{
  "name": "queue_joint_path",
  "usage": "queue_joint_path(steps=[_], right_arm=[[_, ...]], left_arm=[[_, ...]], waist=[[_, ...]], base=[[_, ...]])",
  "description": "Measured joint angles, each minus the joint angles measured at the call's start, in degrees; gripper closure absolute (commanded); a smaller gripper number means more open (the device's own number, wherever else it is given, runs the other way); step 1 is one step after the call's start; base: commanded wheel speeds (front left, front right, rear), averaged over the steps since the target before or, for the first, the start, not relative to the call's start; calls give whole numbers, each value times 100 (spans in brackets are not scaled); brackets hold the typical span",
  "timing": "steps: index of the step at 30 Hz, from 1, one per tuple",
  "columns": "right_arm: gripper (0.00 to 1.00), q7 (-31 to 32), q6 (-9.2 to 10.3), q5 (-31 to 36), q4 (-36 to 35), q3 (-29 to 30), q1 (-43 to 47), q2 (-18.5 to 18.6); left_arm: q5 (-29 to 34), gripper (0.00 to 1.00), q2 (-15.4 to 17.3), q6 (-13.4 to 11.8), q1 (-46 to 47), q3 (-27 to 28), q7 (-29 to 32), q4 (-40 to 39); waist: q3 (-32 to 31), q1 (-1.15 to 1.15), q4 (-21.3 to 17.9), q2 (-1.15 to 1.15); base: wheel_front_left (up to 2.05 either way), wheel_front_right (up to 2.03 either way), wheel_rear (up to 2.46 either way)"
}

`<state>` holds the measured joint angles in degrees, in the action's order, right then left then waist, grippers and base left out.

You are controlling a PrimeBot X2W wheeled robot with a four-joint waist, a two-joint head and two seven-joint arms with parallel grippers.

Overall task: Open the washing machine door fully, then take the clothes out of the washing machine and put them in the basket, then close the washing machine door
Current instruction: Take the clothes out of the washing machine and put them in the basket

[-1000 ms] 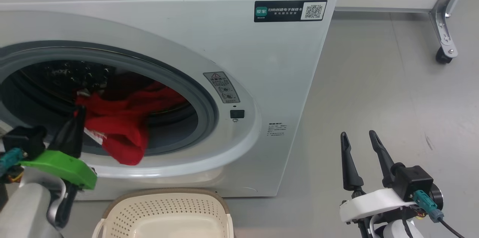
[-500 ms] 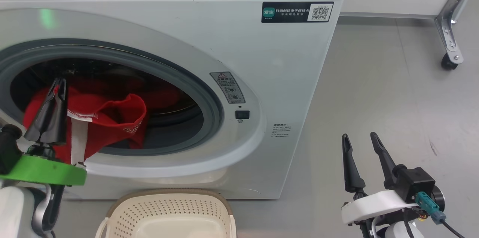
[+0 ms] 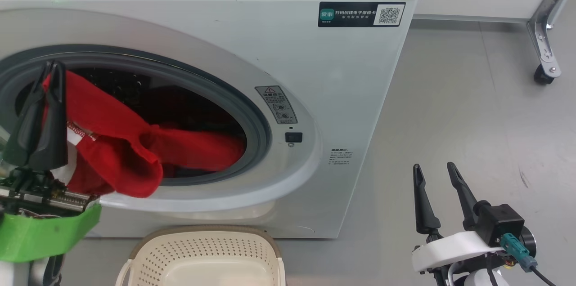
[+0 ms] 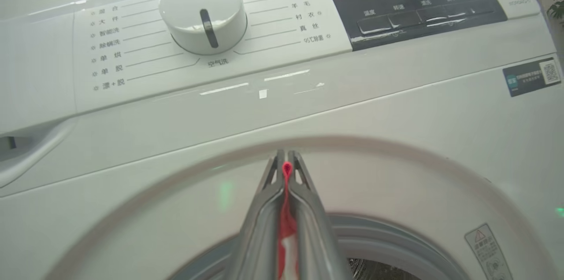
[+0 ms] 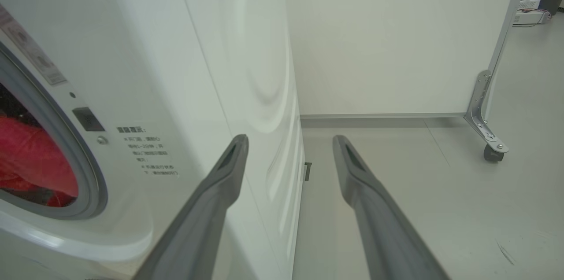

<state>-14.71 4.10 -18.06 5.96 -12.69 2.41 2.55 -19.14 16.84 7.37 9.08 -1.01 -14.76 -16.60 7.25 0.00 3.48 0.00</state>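
The white washing machine (image 3: 288, 52) fills the head view, its round drum opening facing me; the washing machine door is out of view. My left gripper (image 3: 49, 68) is shut on the red clothes (image 3: 117, 142), lifted at the left of the opening with cloth trailing down and back into the drum. The left wrist view shows red cloth (image 4: 286, 209) pinched between the shut fingers, below the control panel. The cream basket (image 3: 200, 256) stands on the floor under the opening. My right gripper (image 3: 434, 170) hangs open and empty over the floor at the machine's right side (image 5: 288, 139).
The grey floor (image 3: 472, 119) stretches to the right of the machine. A white partition on a metal caster foot (image 3: 542, 43) stands at the far right. The machine's dial (image 4: 202, 11) and dark button panel (image 4: 410, 2) are above the left gripper.
My left gripper has risen from the opening's lower rim to its upper left, pulling the red cloth up and out. The head view shifted slightly. The right gripper has stayed put.
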Motion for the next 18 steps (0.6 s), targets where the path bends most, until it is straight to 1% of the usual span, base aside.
queue_joint_path(steps=[2,6,8,12,18], right_arm=[[0,0,-1,0,1,-1,-1,0],[0,0,-18,0,16,-11,-1,1],[0,0,-19,0,29,-21,-1,-1],[0,0,-51,1,33,-68,-4,-1],[0,0,-52,3,34,-129,-12,2]], left_arm=[[12,100,-23,0,-99,-4,-1,-90],[-35,100,-15,0,-538,-236,0,-5],[-201,100,5,0,-826,-494,0,338],[-389,100,202,1,-1478,-958,7,922],[-563,100,409,1,-1555,-1371,7,1535]], waist=[[5,0,1,0],[16,0,-9,0],[20,0,-21,0],[57,0,-60,0],[164,0,-133,0]], base=[[0,0,0],[0,0,0],[0,0,0],[0,0,0],[0,0,0]])
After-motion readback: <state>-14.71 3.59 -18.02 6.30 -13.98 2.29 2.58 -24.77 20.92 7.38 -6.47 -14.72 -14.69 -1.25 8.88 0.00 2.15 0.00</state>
